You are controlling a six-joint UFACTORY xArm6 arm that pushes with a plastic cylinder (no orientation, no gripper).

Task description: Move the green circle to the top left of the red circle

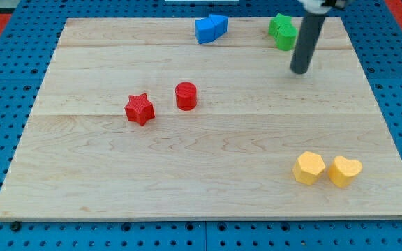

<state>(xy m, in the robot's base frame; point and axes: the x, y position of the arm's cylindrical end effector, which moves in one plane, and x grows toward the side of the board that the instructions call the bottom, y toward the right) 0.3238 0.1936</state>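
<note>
Green circle (285, 38) sits at the table (208, 181) top edge w/ another green block (280, 25), well right of red circle (185, 95); my tip (300, 70), no gripper, just below-right; push not begun.

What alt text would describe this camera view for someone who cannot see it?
My tip rests just below-right of the green blocks at the wooden board's top. Blue blocks sit left of them, red circle and red star mid-left, two yellow blocks bottom right.
</note>
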